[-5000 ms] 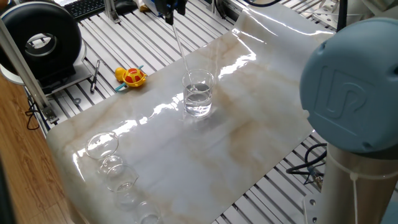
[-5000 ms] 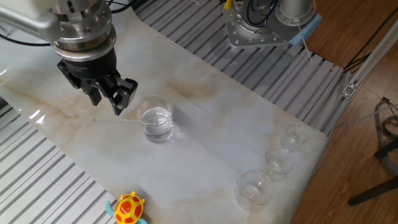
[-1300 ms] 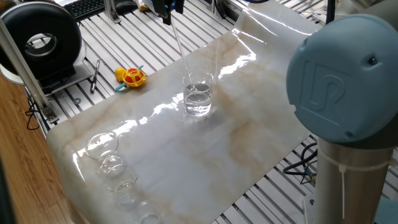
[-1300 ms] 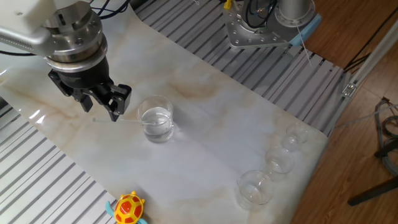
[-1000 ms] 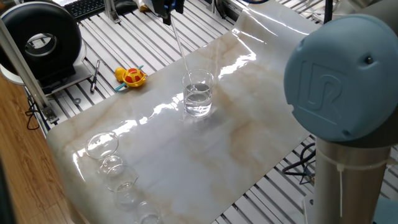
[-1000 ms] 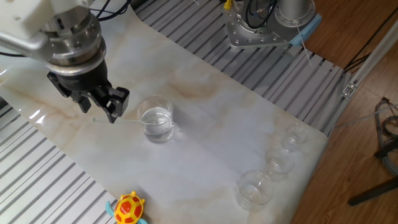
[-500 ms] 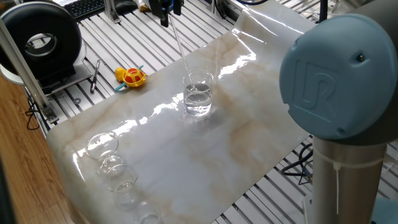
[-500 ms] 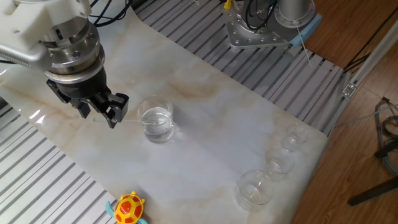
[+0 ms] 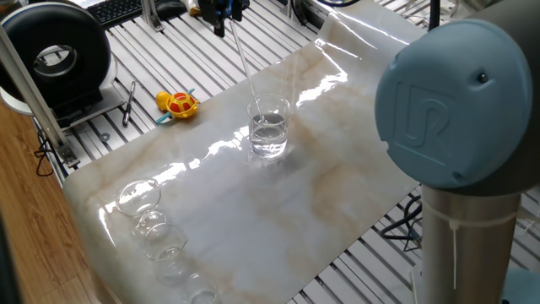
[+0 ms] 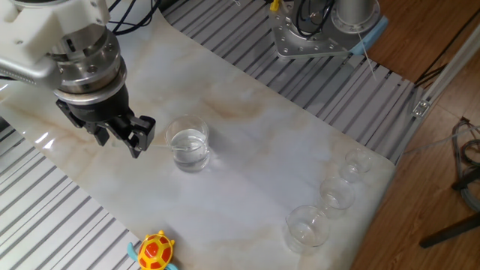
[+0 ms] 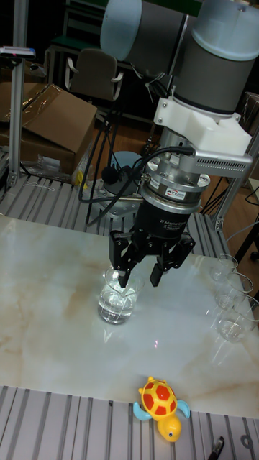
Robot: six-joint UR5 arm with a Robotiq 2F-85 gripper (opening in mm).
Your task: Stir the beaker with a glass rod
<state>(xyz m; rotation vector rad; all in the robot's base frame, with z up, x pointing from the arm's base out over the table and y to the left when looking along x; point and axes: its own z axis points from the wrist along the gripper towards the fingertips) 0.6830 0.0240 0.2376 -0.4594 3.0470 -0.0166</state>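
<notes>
We pinch glass rod (image 9: 244, 59) in gripper (image 10: 132, 139) at its top; lower end dips into beaker (image 9: 269, 127) mid-tabletop. Risk: rod leans on rim, so wide sweep could tip beaker or snap rod.

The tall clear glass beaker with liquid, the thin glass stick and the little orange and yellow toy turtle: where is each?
Tall clear glass beaker (image 9: 269, 128), one fixed view: its side wall at the liquid.
Thin glass rod (image 9: 245, 63), one fixed view: mid-length of the shaft above the rim.
Orange and yellow toy turtle (image 10: 155, 250), the other fixed view: its shell.
</notes>
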